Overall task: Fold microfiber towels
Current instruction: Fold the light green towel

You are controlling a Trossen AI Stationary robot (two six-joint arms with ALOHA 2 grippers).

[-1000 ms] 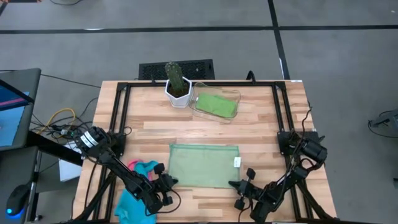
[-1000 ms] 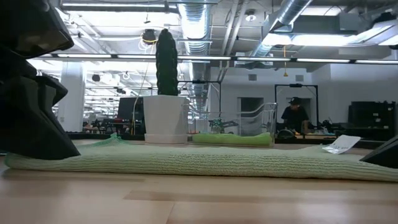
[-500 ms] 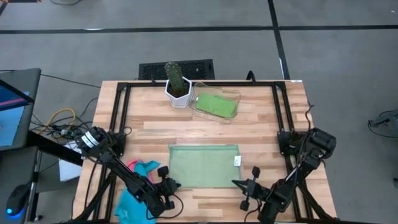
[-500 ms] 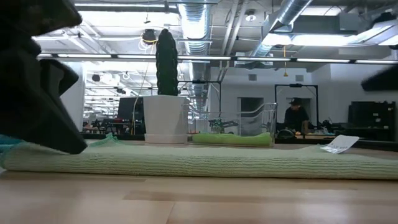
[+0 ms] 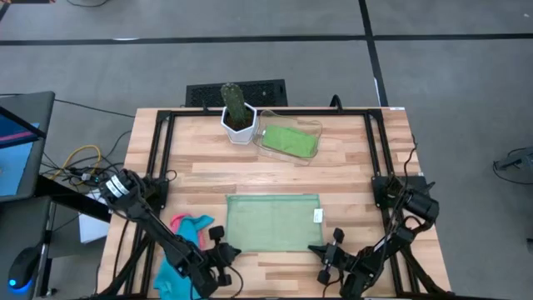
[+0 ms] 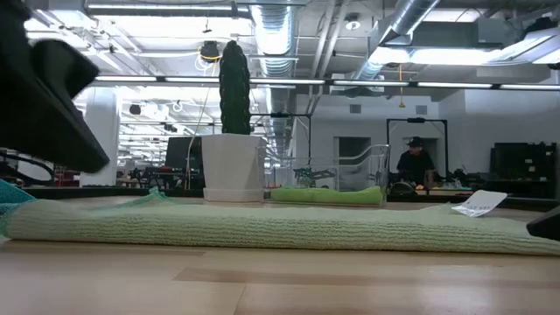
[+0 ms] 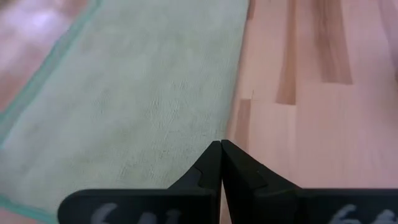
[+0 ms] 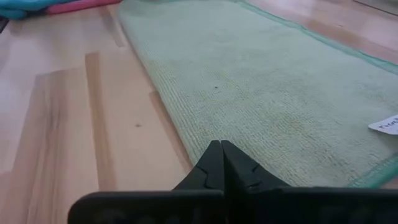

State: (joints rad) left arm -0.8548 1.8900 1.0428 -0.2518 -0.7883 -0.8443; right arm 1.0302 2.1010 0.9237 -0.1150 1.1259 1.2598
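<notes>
A light green towel (image 5: pixel 273 222) lies flat on the desk (image 5: pixel 350 167), a little toward 6 o'clock from the middle, with a white tag (image 5: pixel 317 217) at its 3 o'clock edge. The left claw (image 5: pixel 223 252) sits at the towel's 7 o'clock corner, fingers pressed together and gripping nothing; its wrist view shows the closed tips (image 7: pixel 220 163) right at the cloth's edge. The right claw (image 5: pixel 326 252) is at the 5 o'clock corner, likewise fully closed and empty, its tips (image 8: pixel 219 162) over the towel's border.

A pink towel (image 5: pixel 185 222) and a blue towel (image 5: pixel 172 273) lie bunched at 8 o'clock, under the left arm. At 12 o'clock a second green towel (image 5: pixel 289 140) lies folded in a clear tray (image 5: pixel 312 127), just beside a cactus (image 5: pixel 234 102) in a white pot (image 5: pixel 240 128).

In the low view a person (image 6: pixel 415 164) stands far off in the room.
</notes>
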